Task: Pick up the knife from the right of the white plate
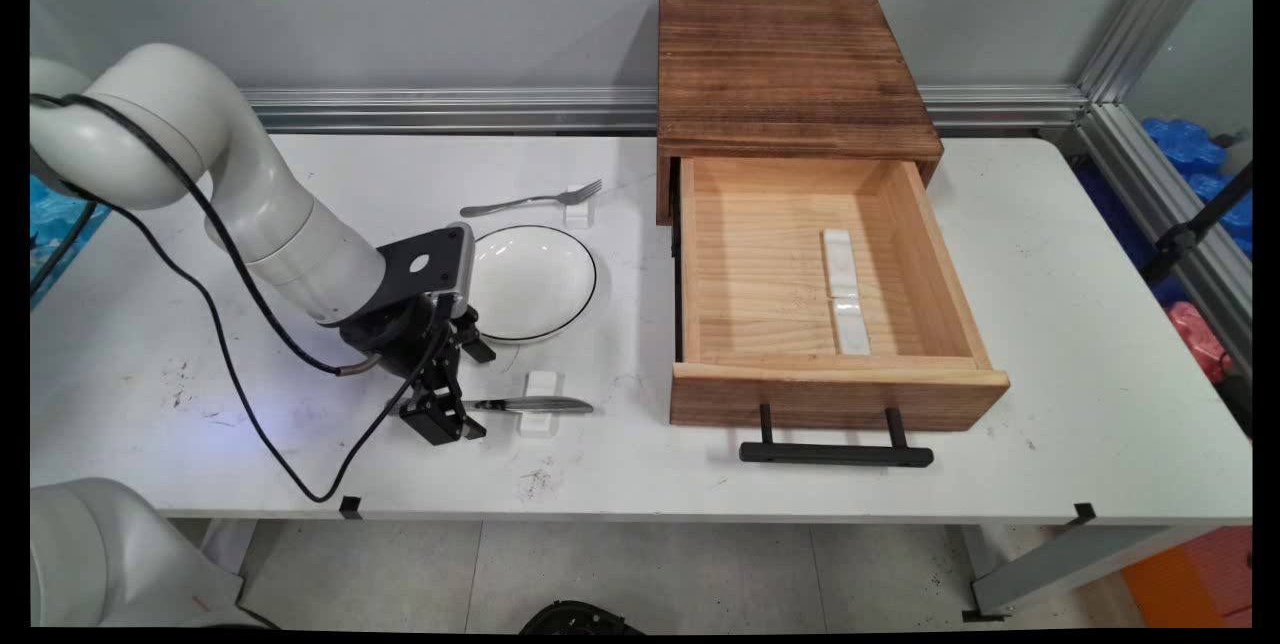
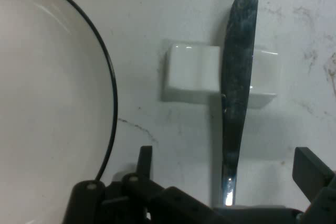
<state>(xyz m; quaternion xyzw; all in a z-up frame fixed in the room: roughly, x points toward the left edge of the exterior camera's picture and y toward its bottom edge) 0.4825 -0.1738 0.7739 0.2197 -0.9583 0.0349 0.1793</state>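
So there's a shiny butter knife point(image 1: 530, 405) point(image 2: 237, 87) lying across a little white rest point(image 1: 538, 402) point(image 2: 192, 74), just in front of the black-rimmed white plate point(image 1: 530, 281) point(image 2: 47, 103). The gripper point(image 1: 452, 402) point(image 2: 226, 182) is low at the handle end, fingers spread either side of it. Only the main view shows the fork point(image 1: 535, 199) and the open wooden drawer point(image 1: 830, 324)

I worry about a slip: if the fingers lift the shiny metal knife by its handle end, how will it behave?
The shiny metal knife looks stiff, so it should not bend. Its polished surface seems slippery. It lies across a small white ceramic rest, so lifting one end may make it pivot. The gripper stands open around its handle end.
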